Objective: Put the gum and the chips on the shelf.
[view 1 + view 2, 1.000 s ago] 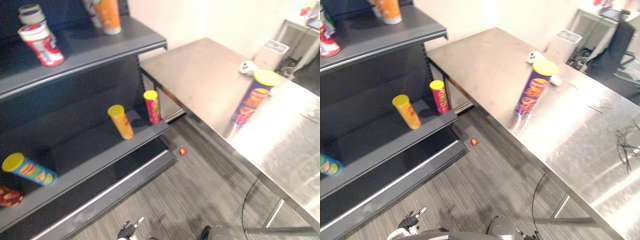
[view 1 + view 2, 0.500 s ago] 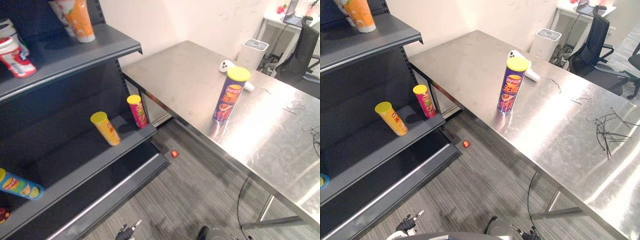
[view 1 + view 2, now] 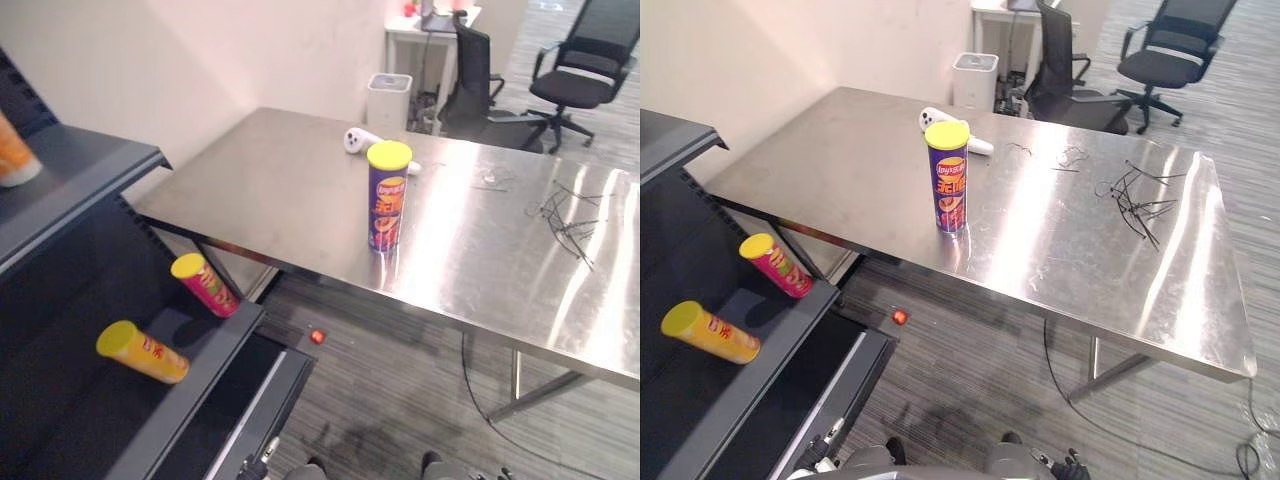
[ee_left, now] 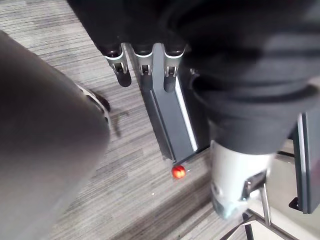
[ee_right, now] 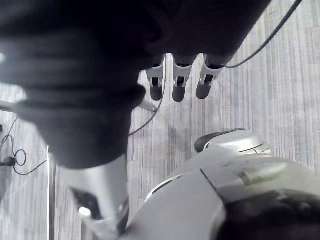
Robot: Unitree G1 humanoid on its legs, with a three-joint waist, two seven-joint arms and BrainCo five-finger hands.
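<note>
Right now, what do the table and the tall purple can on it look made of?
The table looks like stainless steel, brushed: streaky bright reflections. The can is probably glossy printed cardboard, its yellow lid likely plastic.

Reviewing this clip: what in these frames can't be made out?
- Red thing on the floor, eye views: too small to tell whether it is the gum.
- White object on the table: partly hidden behind the chips can.
- Orange item on the upper shelf, left eye view: cut off by the picture's left edge, so what it is cannot be told.
</note>
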